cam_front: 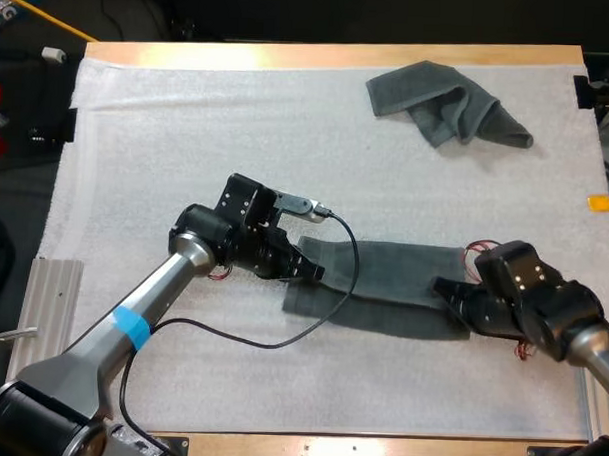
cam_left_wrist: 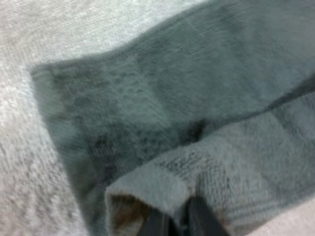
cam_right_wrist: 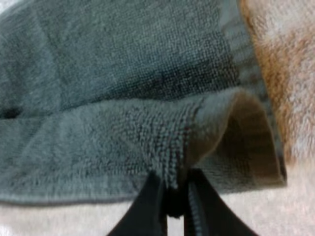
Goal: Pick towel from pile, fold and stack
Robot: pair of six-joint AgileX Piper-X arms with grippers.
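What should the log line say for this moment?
left gripper: shut on flat towel, one end | right gripper: shut on other end | crumpled towel: far side of mat

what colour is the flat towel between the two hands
Dark grey-green, plain, no pattern. The flat towel shows best in the right wrist view.

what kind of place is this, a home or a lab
Probably a robotics lab bench: the left gripper and right gripper pinch a flat towel on a white mat over a wooden table, with a crumpled towel farther back.
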